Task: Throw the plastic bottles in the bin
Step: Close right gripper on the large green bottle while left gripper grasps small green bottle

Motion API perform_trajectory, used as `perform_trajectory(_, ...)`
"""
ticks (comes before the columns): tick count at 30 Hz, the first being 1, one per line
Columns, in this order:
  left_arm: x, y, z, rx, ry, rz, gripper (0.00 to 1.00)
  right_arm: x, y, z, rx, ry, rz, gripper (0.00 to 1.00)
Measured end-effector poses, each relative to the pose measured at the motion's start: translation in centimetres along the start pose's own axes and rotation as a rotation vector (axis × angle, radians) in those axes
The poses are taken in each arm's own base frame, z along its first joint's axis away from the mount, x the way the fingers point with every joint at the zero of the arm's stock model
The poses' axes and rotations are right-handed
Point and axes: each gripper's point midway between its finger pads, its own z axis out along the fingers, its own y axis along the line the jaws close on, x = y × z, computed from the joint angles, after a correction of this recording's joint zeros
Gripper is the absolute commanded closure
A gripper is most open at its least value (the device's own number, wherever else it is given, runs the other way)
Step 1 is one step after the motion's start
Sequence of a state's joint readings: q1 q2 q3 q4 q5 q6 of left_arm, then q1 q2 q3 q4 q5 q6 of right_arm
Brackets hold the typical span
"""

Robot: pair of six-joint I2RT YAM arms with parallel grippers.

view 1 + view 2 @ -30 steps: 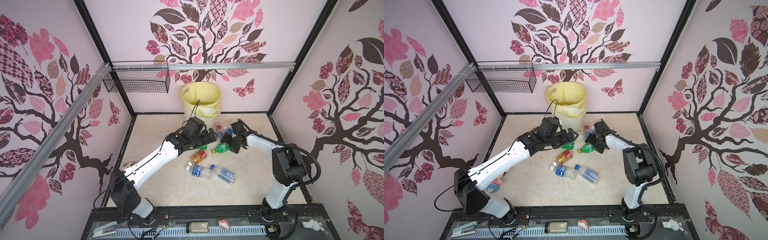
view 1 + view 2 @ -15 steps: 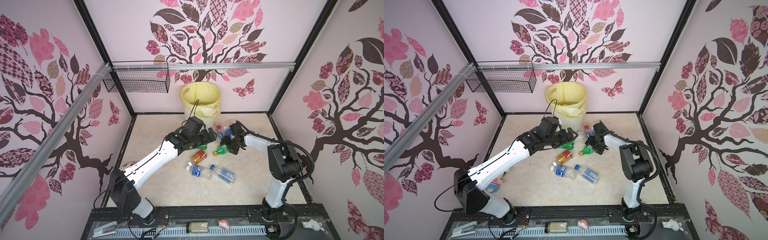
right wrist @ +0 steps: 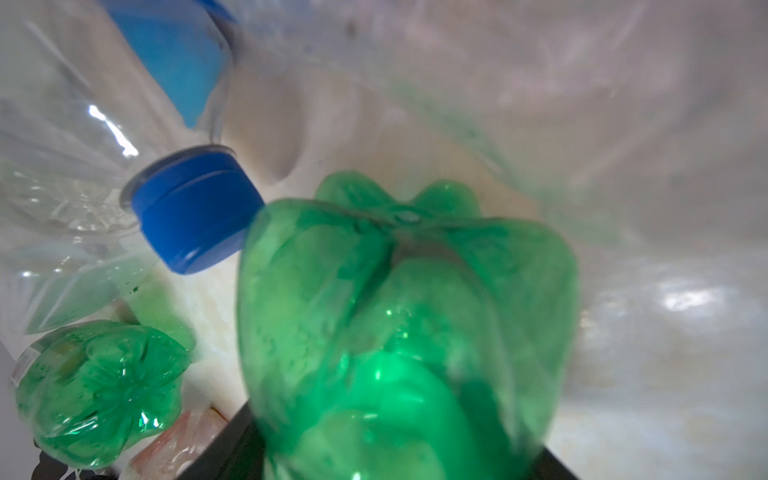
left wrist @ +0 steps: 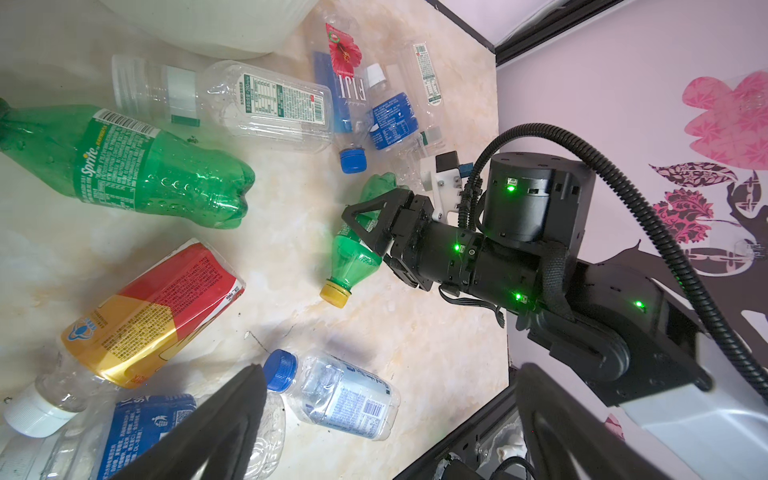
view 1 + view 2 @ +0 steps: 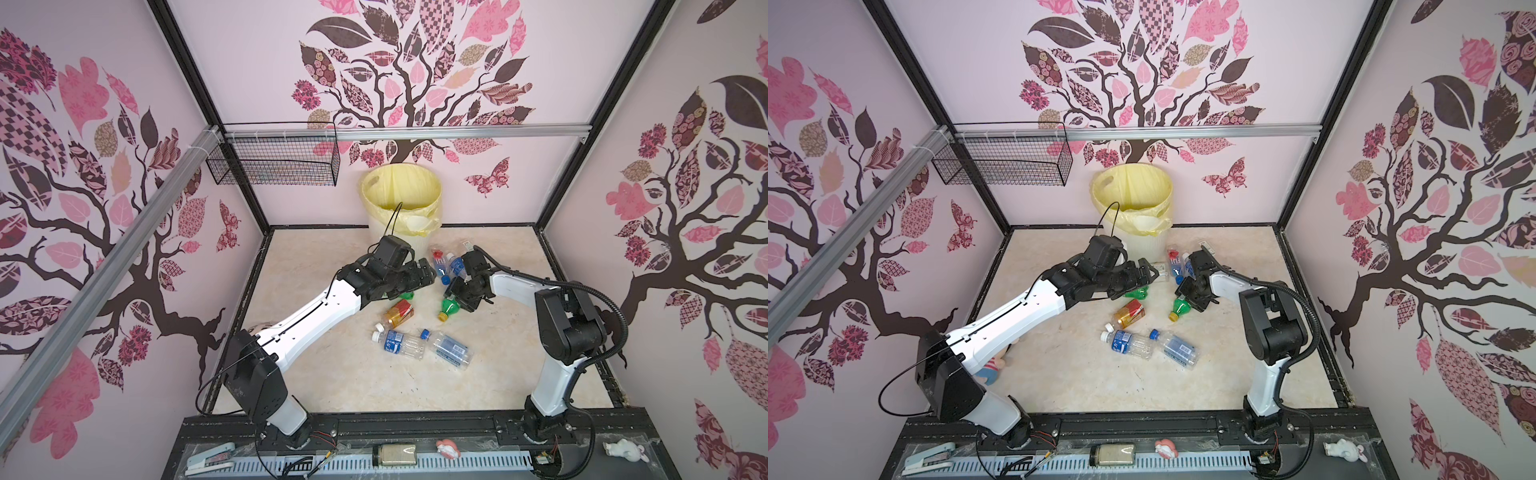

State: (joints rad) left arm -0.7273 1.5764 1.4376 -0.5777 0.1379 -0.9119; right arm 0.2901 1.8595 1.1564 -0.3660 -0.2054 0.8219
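Ten or so bottles (image 4: 266, 104) lie flat on the floor (image 5: 332, 374), all outside the bin (image 5: 401, 183). Right gripper (image 4: 365, 224) is down at floor level with the small green bottle (image 4: 355, 253) between its jaws, lying crosswise to the fingers (image 4: 368, 212). Bottle base is on the wrist-camera side of the jaws, and the yellow cap (image 4: 336, 293) sticks out the opposite side, on the floor. In the right wrist view the green bottle (image 3: 407, 332) fills the gap and both fingers sit at its sides. Can't tell if that's a firm pinch or just a straddle. Both top views agree: right gripper (image 5: 455, 297) (image 5: 1185, 297) low over that bottle. Left gripper (image 5: 424, 274) (image 5: 1148, 272) hangs above the floor, jaws spread wide, fingertips pointing at the right gripper, near it but apart. A clear blue-cap bottle (image 4: 345, 395) shows on the floor through the gap between the left fingers (image 4: 232, 415). Sprite bottle (image 4: 158, 166) lies under the left jaws, mostly hidden by them in both top views. Amber bottle (image 5: 399, 311), red label, lies just beside it, back toward the left wrist. A cluster of clear bottles (image 5: 440, 262) lies between both sets of jaws and the bin. The bin stands upright against the back wall, beyond the left gripper and near it.
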Motion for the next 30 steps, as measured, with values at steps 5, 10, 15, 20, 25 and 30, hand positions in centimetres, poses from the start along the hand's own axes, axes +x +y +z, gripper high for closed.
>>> perform_trajectory(5,0.1,0.2,0.4,-0.006,0.008,-0.002,0.03,0.2,-0.3,-0.3,0.006,0.003,-0.013,0.36)
perform_trajectory(10,0.2,0.2,0.4,-0.005,0.009,-0.002,0.03,0.3,-0.3,-1.4,0.006,0.002,-0.037,0.36)
perform_trajectory(15,0.3,0.1,0.4,0.001,0.019,0.001,0.03,-0.2,1.2,-4.1,-0.027,-0.025,-0.07,0.36)
perform_trajectory(20,1.0,0.0,1.0,0.008,0.05,0.02,0.03,-1.5,4.8,-7.7,-0.118,-0.066,-0.087,0.37)
perform_trajectory(25,1.9,-0.2,1.7,0.017,0.089,0.025,0.06,-1.9,7.4,-10.6,-0.2,-0.076,-0.091,0.37)
perform_trajectory(30,2.2,-0.6,2.5,0.03,0.114,0.03,0.11,-1.8,8.6,-11.6,-0.237,-0.055,-0.081,0.37)
